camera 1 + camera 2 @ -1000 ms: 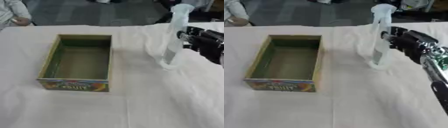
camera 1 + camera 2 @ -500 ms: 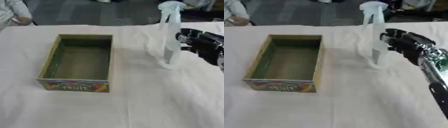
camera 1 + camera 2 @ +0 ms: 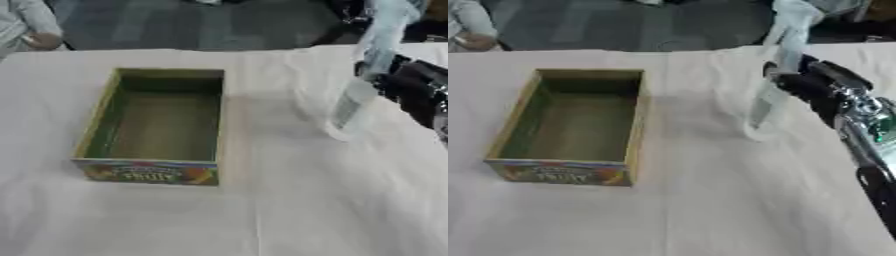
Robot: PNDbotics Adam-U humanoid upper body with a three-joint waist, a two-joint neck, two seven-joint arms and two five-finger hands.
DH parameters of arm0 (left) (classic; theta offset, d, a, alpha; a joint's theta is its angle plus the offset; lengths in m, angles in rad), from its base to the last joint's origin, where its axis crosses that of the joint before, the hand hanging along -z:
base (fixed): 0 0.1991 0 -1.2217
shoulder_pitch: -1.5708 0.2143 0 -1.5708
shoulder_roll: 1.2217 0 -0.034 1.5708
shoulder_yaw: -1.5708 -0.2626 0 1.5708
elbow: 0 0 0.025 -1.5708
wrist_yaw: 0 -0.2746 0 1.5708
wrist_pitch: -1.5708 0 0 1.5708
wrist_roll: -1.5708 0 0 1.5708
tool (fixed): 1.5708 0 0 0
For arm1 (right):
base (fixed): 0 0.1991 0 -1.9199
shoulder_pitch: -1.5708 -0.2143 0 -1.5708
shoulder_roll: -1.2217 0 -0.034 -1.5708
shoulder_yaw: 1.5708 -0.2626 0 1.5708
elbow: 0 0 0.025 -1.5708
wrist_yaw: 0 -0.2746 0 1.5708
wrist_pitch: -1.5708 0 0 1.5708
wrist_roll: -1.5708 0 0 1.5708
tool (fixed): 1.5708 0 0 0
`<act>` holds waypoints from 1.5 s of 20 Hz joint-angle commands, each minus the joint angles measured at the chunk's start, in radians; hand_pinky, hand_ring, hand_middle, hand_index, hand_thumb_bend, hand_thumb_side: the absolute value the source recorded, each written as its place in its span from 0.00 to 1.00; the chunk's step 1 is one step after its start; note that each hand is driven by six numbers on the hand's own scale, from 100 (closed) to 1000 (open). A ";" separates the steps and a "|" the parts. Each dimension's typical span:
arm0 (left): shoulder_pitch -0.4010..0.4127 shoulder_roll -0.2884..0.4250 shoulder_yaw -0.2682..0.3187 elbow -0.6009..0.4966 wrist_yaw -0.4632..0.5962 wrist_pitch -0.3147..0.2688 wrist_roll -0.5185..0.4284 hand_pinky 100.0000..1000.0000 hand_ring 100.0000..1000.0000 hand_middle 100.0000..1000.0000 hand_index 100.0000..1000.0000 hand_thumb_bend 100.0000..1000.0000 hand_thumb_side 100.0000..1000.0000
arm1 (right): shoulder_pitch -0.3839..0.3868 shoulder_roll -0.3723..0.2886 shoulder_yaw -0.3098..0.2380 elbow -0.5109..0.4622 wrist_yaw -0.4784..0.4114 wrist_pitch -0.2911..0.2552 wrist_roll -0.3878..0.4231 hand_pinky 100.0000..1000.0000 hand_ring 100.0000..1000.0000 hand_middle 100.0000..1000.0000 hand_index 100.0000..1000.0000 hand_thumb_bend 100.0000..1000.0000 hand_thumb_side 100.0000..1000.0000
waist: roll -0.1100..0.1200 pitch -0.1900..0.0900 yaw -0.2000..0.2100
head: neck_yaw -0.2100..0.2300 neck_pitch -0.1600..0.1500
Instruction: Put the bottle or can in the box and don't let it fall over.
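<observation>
Bottle (image 3: 776, 75), tall and clear, tilts in the robot hand (image 3: 805, 89) curled round its middle, with the box (image 3: 570, 127) open-topped to that hand's left for upright placement.

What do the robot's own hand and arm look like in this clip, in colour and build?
Only the right hand shows, at the right side of both views. It is black, with chunky segmented fingers. Behind it the right forearm has a shiny silver joint section with a small green patch, then a black casing running to the lower right corner. No cables or readable markings are visible.
</observation>
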 commanded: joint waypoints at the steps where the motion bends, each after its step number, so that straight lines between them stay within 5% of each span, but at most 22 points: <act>1: -0.006 0.016 0.008 -0.009 -0.002 -0.001 -0.003 1.00 0.70 0.58 0.80 0.00 0.53 | -0.017 -0.036 -0.014 -0.026 0.008 -0.003 -0.004 0.95 1.00 1.00 0.99 0.00 0.32 | -0.001 -0.014 0.001 | 0.001 -0.011; 30: -0.007 0.003 0.013 -0.008 0.004 -0.003 -0.006 1.00 0.70 0.58 0.80 0.00 0.53 | -0.007 0.001 -0.006 0.027 -0.043 -0.011 0.016 0.93 1.00 1.00 0.97 0.00 0.32 | 0.006 0.005 0.021 | -0.009 -0.032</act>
